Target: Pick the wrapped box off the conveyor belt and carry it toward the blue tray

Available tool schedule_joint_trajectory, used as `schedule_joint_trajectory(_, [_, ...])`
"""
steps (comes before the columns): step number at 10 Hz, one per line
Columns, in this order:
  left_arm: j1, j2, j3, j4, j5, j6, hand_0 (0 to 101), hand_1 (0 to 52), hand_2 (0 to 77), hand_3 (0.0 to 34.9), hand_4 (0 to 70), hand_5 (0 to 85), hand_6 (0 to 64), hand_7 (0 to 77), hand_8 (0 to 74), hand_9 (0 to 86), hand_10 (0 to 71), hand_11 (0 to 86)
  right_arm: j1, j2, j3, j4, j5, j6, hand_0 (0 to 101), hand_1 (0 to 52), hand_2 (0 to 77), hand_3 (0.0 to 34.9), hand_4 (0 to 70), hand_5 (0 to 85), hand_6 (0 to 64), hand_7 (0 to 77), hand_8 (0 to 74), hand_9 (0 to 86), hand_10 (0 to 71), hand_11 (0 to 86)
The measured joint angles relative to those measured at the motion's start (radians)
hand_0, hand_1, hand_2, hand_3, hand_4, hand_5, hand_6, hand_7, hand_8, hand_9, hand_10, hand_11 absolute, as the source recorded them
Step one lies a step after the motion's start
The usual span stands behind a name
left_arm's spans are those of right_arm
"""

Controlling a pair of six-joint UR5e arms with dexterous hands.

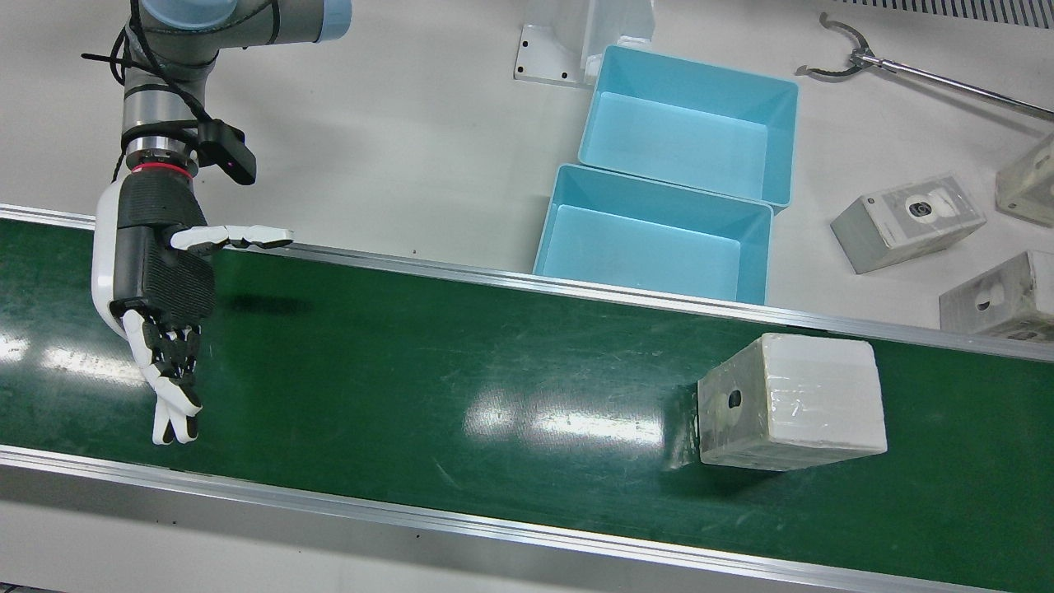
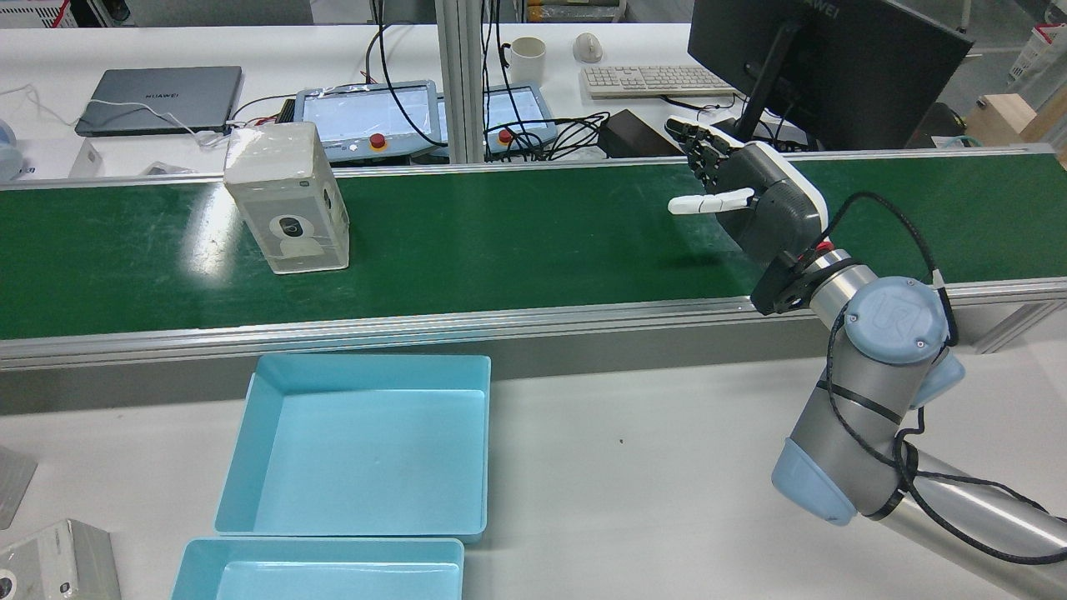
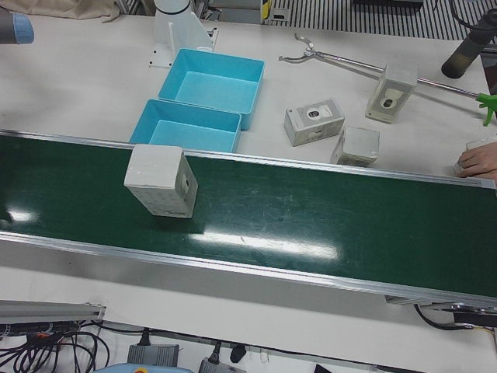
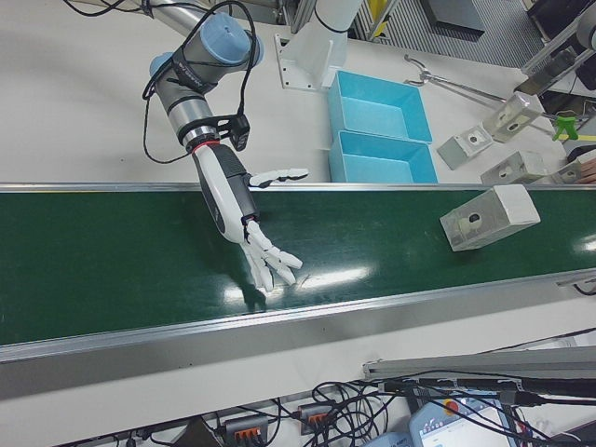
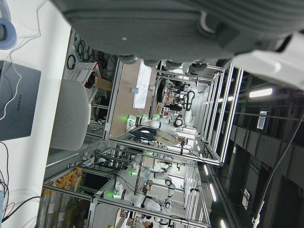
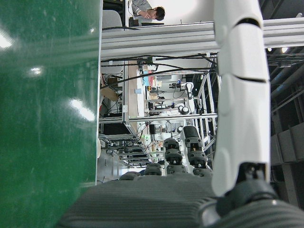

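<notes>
The wrapped box (image 1: pixel 790 399) is white, film-wrapped, and stands on the green conveyor belt (image 1: pixel 494 371). It also shows in the rear view (image 2: pixel 288 200), left-front view (image 3: pixel 161 181) and right-front view (image 4: pixel 489 217). My right hand (image 1: pixel 160 288) hovers over the belt far from the box, open and empty, fingers spread; it also shows in the rear view (image 2: pixel 750 196) and right-front view (image 4: pixel 237 209). Two blue trays (image 1: pixel 642 251) (image 1: pixel 687 132) sit on the white table beside the belt, both empty. Only the underside of my left hand (image 5: pixel 180 23) shows, in its own view.
Three more wrapped boxes (image 1: pixel 906 221) (image 1: pixel 996 296) (image 1: pixel 1029 181) lie on the table beyond the trays. A metal grabber tool (image 1: pixel 848 58) lies nearby. A person's hand (image 3: pixel 477 159) rests at the table's edge. A monitor (image 2: pixel 825 67) stands behind the belt.
</notes>
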Motion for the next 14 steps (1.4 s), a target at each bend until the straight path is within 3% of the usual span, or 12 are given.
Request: schedule_joint_trajectory(14, [0.000,0.000,0.000,0.000,0.000,0.000,0,0.0,0.5,0.0,0.0,1.1,0.5,0.5,0.5,0.0,0.5,0.5,-0.001,0.001,0.000,0.000,0.000,-0.001,49,16.4,10.4,0.0,10.4,18.0,3.3,3.8,0.0,2.7,0.0,0.5])
